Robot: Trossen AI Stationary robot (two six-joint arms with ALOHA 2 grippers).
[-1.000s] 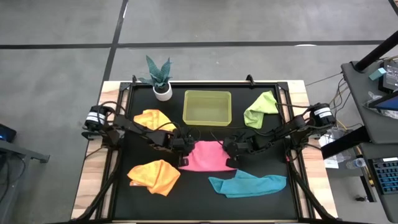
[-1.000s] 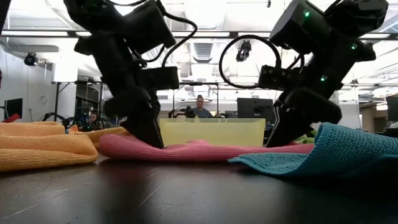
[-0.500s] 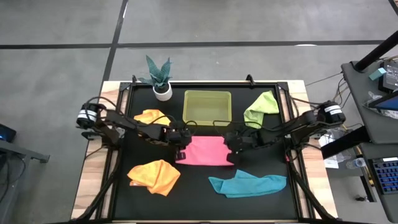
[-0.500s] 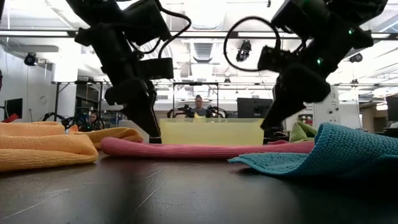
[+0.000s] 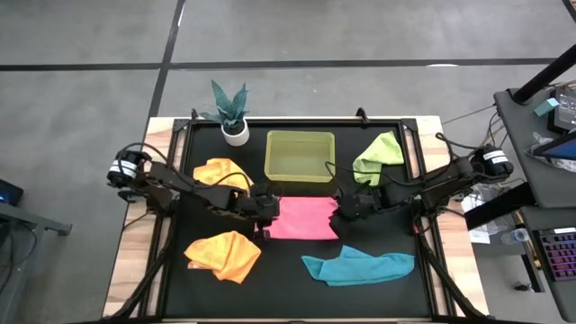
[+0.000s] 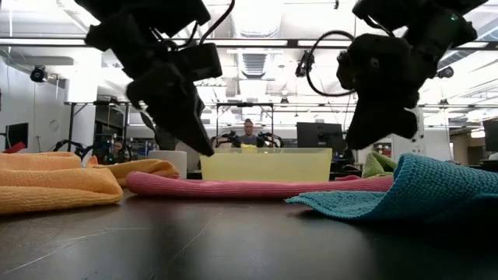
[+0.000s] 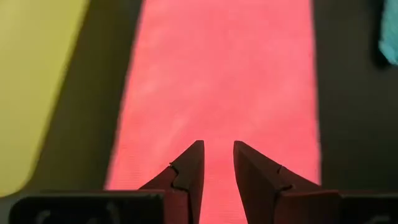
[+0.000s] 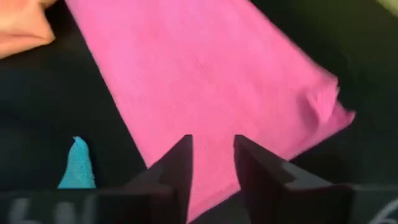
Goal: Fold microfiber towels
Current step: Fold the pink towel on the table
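Observation:
The pink towel [image 5: 301, 219] lies flat as a rectangle on the black mat, in front of the bin; it also shows in the low view [image 6: 257, 187]. My left gripper [image 5: 264, 216] hangs just above its left end, fingers a little apart and empty [image 7: 217, 149]. My right gripper [image 5: 342, 207] hangs above its right end, also open and empty [image 8: 212, 143]. In the low view both grippers [image 6: 204, 148] [image 6: 364, 144] are clear of the cloth. Two orange-yellow towels [image 5: 223, 173] [image 5: 223, 255], a teal one [image 5: 358, 266] and a lime green one [image 5: 378, 157] lie crumpled around it.
The translucent yellow-green bin [image 5: 300, 155] stands just behind the pink towel. A small potted plant [image 5: 232, 112] stands at the far left corner. The teal towel lies close to the pink one's near right corner. A person sits in the room beyond the table [image 6: 249, 136].
Both grippers, down on the pink towel's two ends a second ago, have gone toward the far edge with it and then risen clear, the right one also drawing back toward the table's right edge. The towel has changed from a rumpled shape to a flat rectangle.

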